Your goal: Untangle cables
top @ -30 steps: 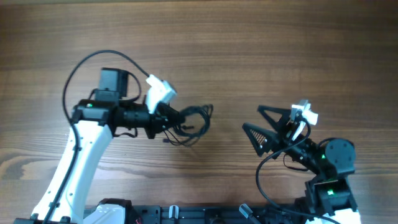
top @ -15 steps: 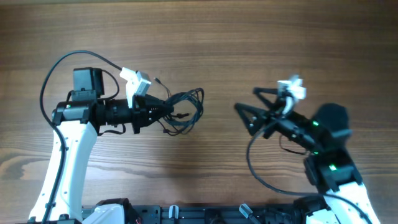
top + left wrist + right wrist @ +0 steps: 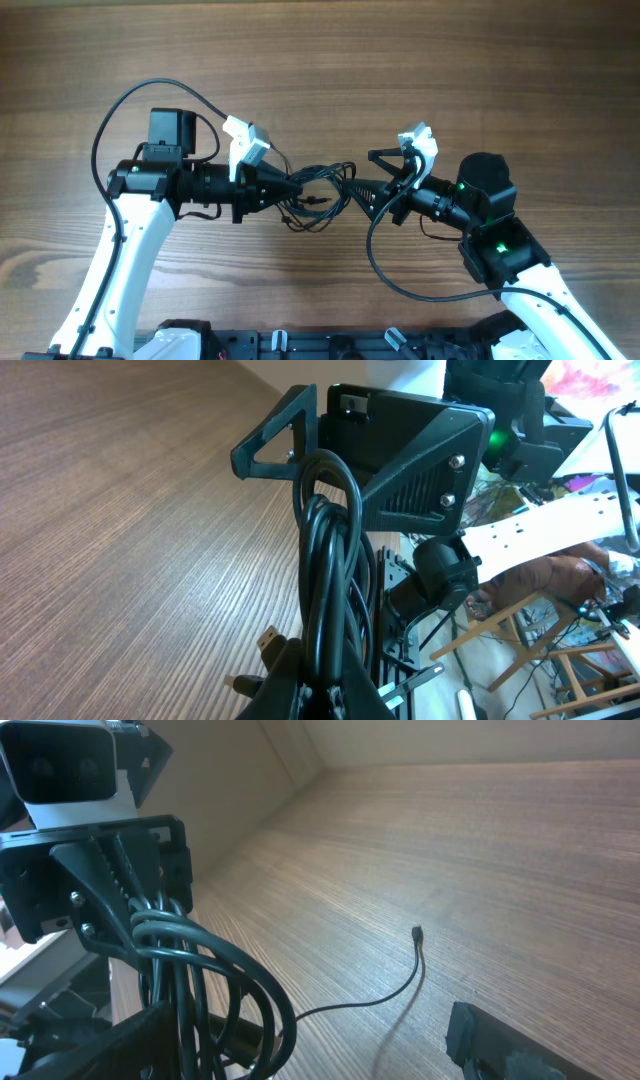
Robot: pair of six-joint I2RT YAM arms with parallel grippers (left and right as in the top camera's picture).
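The cables [image 3: 322, 199] are a bundle of thin black loops hanging well above the wooden table, mid-frame in the overhead view. My left gripper [image 3: 283, 186] is shut on the bundle's left end; in its wrist view the cables [image 3: 325, 560] rise straight up from between the jaws [image 3: 325, 695]. My right gripper [image 3: 362, 172] stands open at the bundle's right end. In the right wrist view the loops [image 3: 185, 960] lie inside the gap of the right gripper [image 3: 310, 1045], beside its left finger. One thin strand [image 3: 417, 934] sticks out above the table.
The wooden table [image 3: 320, 60] stretches away behind both arms. A black rail [image 3: 300, 345] runs along the front edge. Thick arm cables [image 3: 125, 100] [image 3: 395, 285] loop out beside the left arm and below the right arm.
The right arm has swung left, and its open fingers now reach the bundle's right end. The left arm, still holding the bundle, went left and then came back right.
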